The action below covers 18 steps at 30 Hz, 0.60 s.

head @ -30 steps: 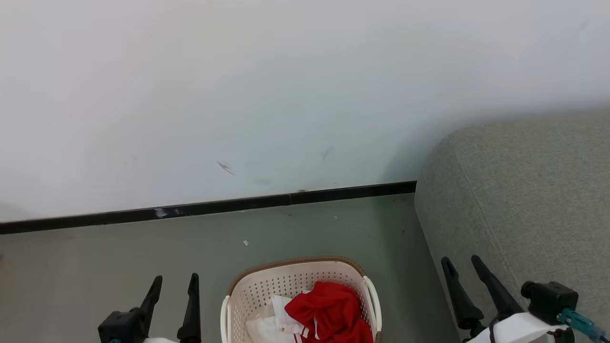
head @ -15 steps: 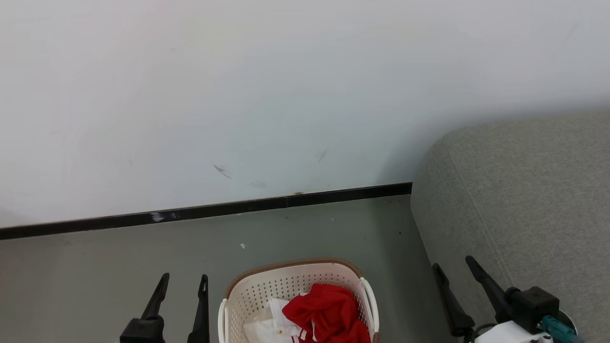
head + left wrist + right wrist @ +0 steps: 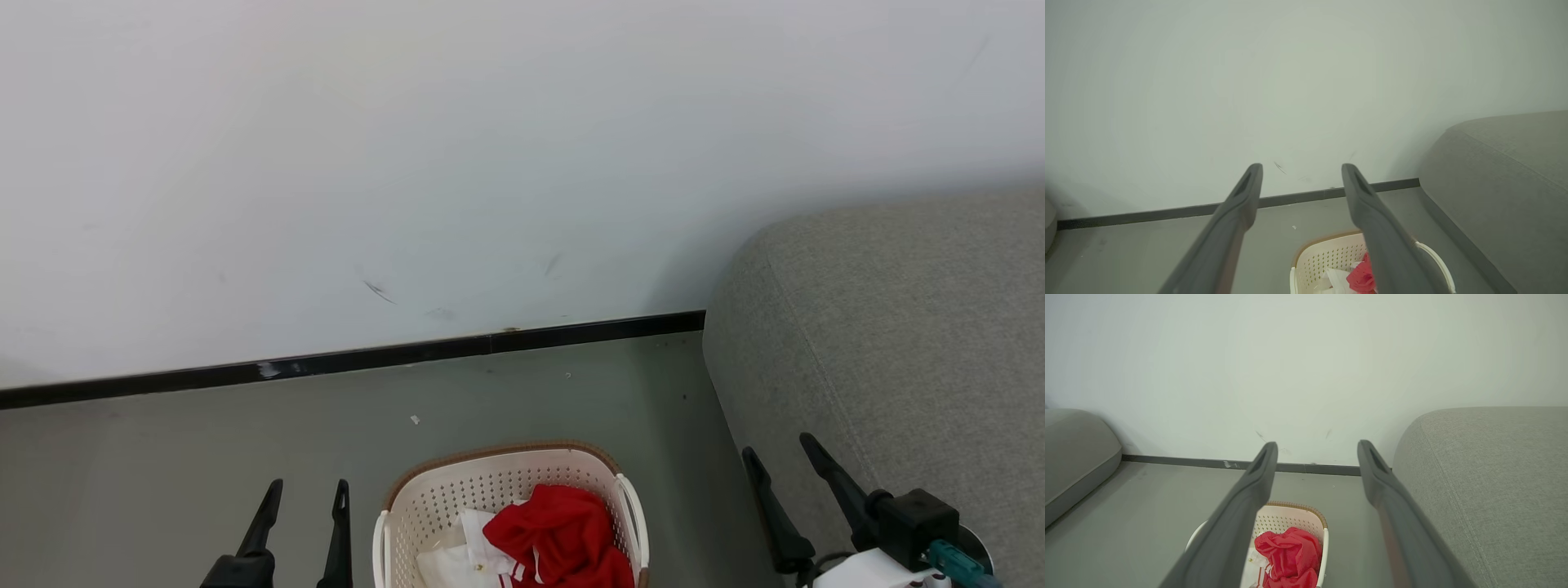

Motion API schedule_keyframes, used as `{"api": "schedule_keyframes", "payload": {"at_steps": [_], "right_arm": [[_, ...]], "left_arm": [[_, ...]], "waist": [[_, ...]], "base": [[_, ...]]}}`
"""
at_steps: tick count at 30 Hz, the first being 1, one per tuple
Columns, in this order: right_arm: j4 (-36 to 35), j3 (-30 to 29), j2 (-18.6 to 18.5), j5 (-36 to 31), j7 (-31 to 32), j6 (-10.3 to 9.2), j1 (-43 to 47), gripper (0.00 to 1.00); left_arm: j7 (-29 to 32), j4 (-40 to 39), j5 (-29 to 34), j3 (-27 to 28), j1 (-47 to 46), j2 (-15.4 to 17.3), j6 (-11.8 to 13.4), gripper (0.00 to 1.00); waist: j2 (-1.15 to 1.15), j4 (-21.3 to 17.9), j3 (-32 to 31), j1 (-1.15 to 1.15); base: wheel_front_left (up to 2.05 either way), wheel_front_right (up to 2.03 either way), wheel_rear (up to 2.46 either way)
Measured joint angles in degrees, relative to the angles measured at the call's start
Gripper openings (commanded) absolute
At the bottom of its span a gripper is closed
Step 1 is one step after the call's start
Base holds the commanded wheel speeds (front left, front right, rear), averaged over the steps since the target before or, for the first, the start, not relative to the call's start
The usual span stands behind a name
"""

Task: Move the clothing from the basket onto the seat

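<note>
The basket (image 3: 454,495) stood on the grey floor (image 3: 188,457), apart from the floor's far edge where a black skirting board (image 3: 408,354) ran along the white wall (image 3: 490,163). It sat near the left flank of the seat (image 3: 898,327), with a strip of bare floor between them. The head view cut off the basket's near half.

The clothing (image 3: 559,529) lay inside the basket. A crumpled red garment was heaped against the wall nearest the seat, and a white piece (image 3: 453,563) lay beside it on the side away from the seat. The seat's top was bare grey fabric.

The left gripper (image 3: 309,486) hung over the floor just left of the basket, its jaws apart and holding nothing. The right gripper (image 3: 776,446) hung at the seat's near left edge, on the other side of the basket, its jaws likewise spread wide and empty. Neither gripper touched the basket or the clothing.

In the right wrist view a second grey cushion (image 3: 1073,457) rested at the floor's left edge, well apart from the basket.
</note>
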Motion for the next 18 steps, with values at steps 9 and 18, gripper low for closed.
{"api": "schedule_keyframes", "payload": {"at_steps": [9, 18], "right_arm": [[-0.08, -0.31, 0.0, 0.14, 0.0, 0.0, -0.01, 1.0], [-0.08, -0.33, 0.01, 0.29, 0.0, 0.0, -0.01, 1.0]], "left_arm": [[0.0, 0.74, -0.41, 1.05, 0.42, -0.02, 0.0, 1.0], [0.0, 0.87, -0.41, 1.66, 0.41, -0.1, -0.01, 1.0]], "waist": [[0.0, 0.04, 0.22, 0.0], [0.0, 0.12, 0.44, -0.01]], "base": [[0.0, 0.0, 0.0], [0.0, 0.0, 0.0]]}}
